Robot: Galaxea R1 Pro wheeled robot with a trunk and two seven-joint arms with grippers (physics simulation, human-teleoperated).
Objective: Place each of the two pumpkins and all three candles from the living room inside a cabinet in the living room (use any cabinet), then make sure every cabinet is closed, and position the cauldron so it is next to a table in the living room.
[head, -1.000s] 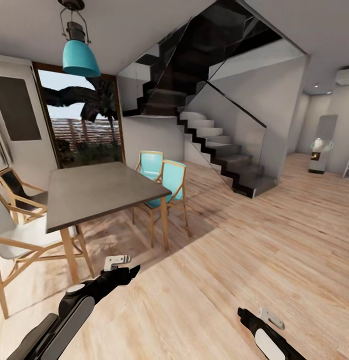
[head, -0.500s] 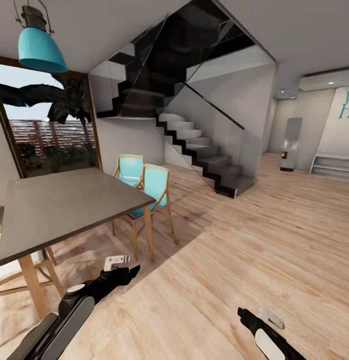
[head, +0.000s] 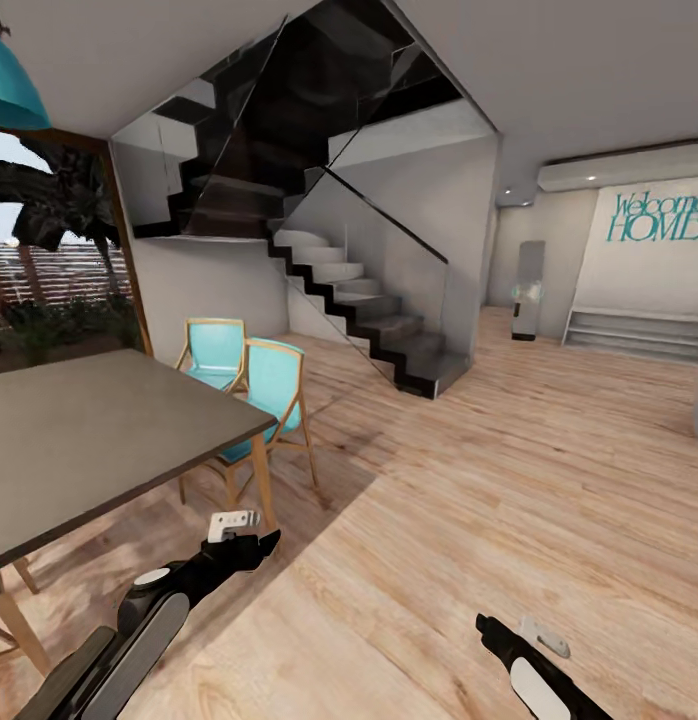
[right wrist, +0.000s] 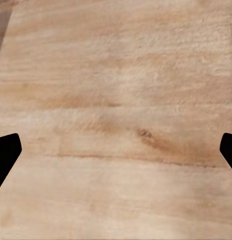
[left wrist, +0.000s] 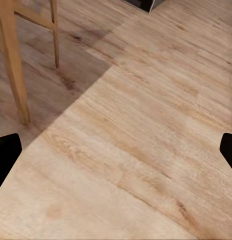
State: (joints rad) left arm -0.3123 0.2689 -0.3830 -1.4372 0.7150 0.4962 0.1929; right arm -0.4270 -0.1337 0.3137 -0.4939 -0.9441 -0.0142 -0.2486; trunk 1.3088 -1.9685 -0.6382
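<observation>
Since a second ago: my head view has swung right; dining desk point(head: 99, 430) slid toward the left edge, "Welcome HOME" wall point(head: 654, 215) came in far right.
Left tool point(head: 234, 523): released, tips wide apart over bare floor point(left wrist: 145, 140), holding nothing.
Staircase point(head: 359, 300): far centre.
Right tool point(head: 542, 636): released, empty, low near right.
Task's things: none here; I judge the living room lies elsewhere.
Doing it well: I'd keep turning smoothly, arms tucked, clear of the chairs point(head: 254, 385).
</observation>
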